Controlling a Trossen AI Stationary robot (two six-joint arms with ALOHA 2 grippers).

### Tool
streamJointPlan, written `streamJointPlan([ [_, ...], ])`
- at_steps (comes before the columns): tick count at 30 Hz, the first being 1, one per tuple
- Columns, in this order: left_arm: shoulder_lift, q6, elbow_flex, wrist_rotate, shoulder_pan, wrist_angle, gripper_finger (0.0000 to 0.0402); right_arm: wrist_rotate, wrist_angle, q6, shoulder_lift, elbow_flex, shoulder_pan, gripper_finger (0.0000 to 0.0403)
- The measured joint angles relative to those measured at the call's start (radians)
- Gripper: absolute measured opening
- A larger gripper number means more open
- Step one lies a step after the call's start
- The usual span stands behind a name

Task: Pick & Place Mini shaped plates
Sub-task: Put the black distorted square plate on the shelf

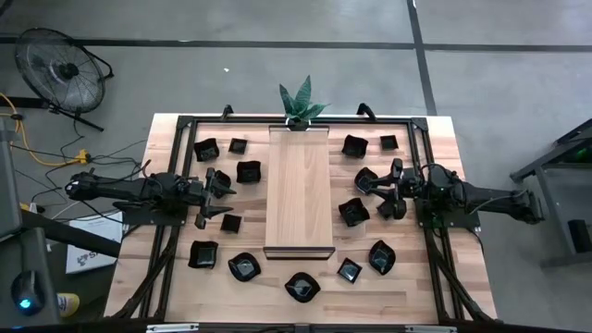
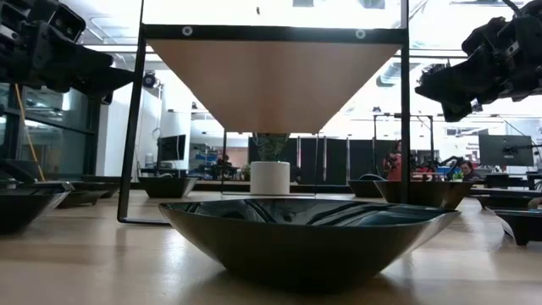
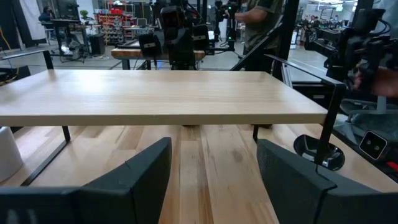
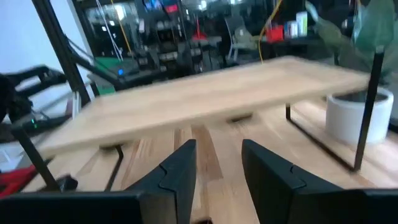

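Observation:
Several glossy black mini shaped plates lie on the table on both sides of the long pale board, such as one plate on the left, one on the right and one near the front edge. That front plate rests on its base. My left gripper hovers level left of the board, open, with nothing between its fingers. My right gripper hovers level right of the board, open and holding nothing.
The board stands raised on a black frame over the table's middle. A white pot with a green plant sits at the board's far end. Bare table shows under the board. A fan stands on the floor.

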Motion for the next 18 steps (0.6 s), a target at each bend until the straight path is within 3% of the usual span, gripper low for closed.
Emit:
streamJointPlan([
  [11,0.000,0.000,0.000,0.000,0.000,0.002,0.0234,0.012,0.117,0.103,0.000,0.000,0.000,0.0124],
  [18,0.000,0.000,0.000,0.000,0.000,0.001,0.0234,0.338,0.046,0.089,0.021,0.030,0.000,0.0124],
])
